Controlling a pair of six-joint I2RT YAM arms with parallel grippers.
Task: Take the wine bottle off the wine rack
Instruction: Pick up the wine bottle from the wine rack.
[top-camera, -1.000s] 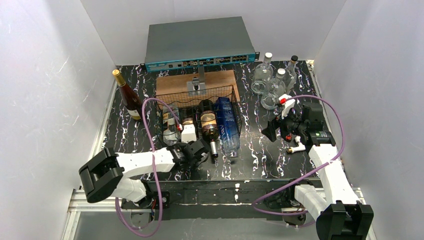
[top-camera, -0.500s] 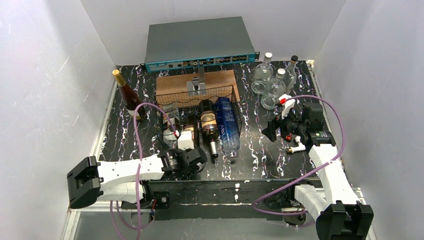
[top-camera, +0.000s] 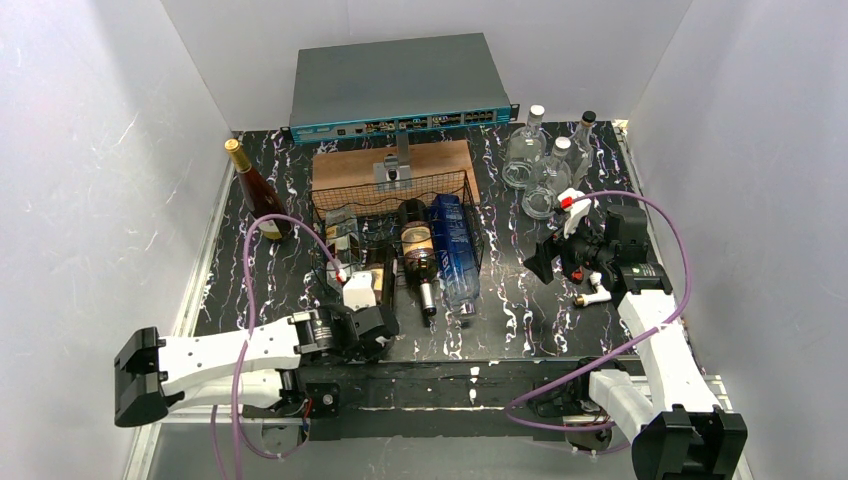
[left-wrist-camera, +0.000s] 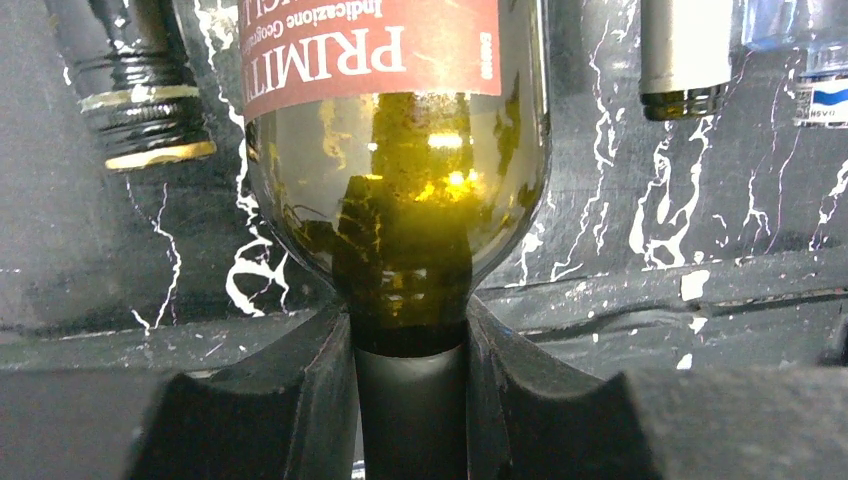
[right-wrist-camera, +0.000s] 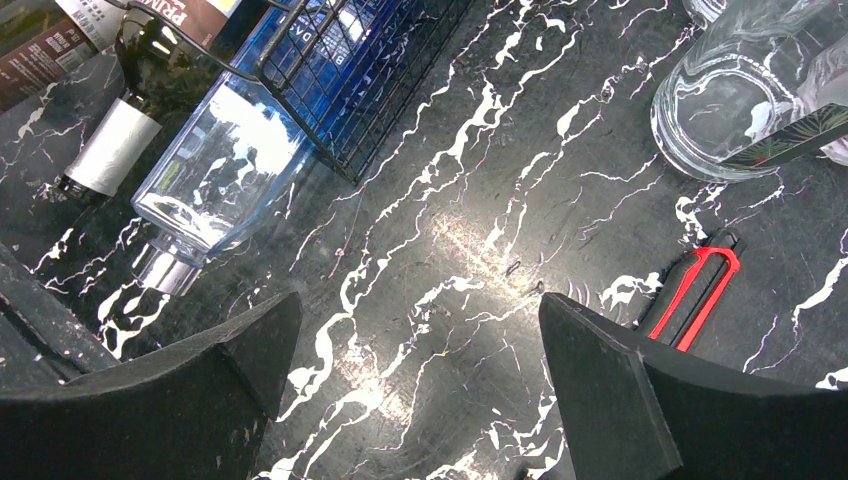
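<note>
Wine bottle (left-wrist-camera: 400, 190) of dark green glass with a red label lies on its side at the near left of the low black wire-mesh wine rack (top-camera: 400, 188), left of centre in the overhead view. The left gripper (left-wrist-camera: 410, 335) has its jaws pinching the neck. The right gripper (right-wrist-camera: 415, 320) hangs with jaws spread over the black marbled desk (right-wrist-camera: 480, 250). Extraction seems in hand; next comes a straight neck-first pull toward the frame's bottom, clear of the neighbouring bottles (left-wrist-camera: 685, 50).

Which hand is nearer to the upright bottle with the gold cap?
Left. The left hand is at the near edge of the wine rack, shut on the neck of a lying wine bottle, diagonally right of the upright bottle. The right hand is open, beyond the rack's right side.
</note>
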